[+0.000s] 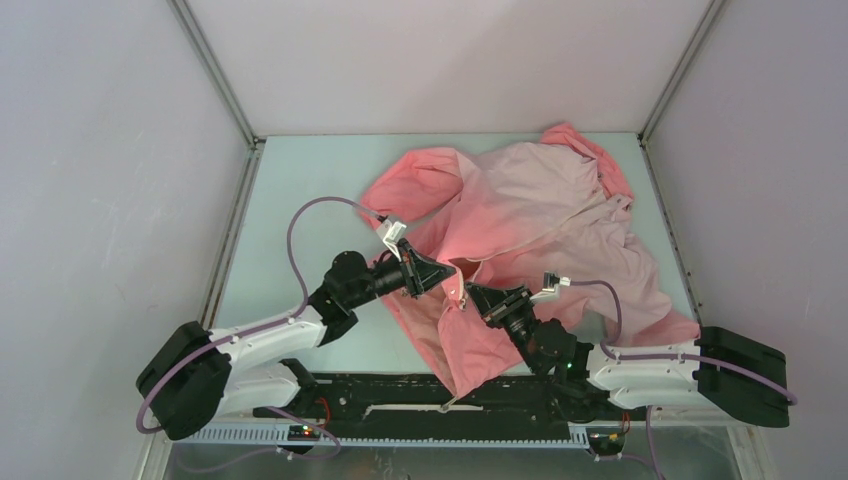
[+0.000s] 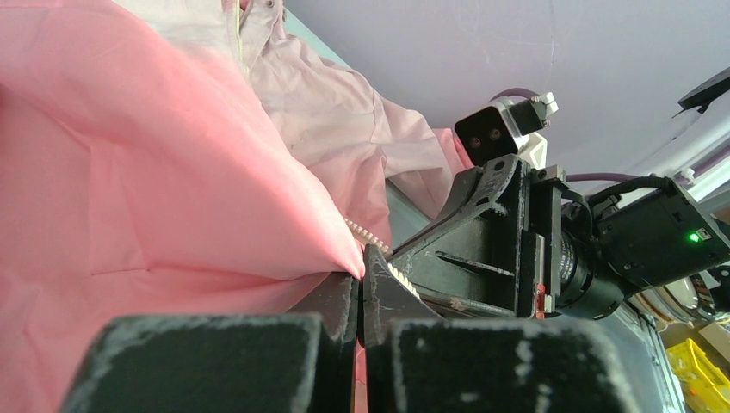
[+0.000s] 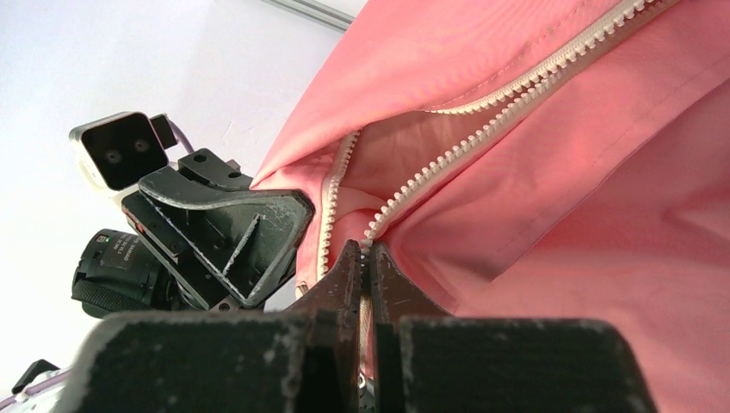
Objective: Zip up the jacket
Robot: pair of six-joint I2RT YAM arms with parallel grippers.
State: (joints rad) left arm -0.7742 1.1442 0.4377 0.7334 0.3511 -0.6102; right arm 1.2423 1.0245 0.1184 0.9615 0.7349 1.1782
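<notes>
Coral-pink fabric of the jacket [image 1: 540, 210] is lying crumpled across the table [image 1: 300, 180], spreading out beyond both grippers and mostly to the right of them. The left gripper [image 2: 360, 288] is pinching one front edge, its jaws pressed together on the fabric, with the pale zipper [image 2: 372, 237] running just past its fingertips. The right gripper [image 3: 368, 258] is clamping the opposite edge, jaws closed on the row of teeth that is ending right at its tips. A second row is running alongside it, unjoined, down toward the left gripper. Both grippers are facing each other tip to tip, almost touching, with the jacket front gaping open just beyond them.
</notes>
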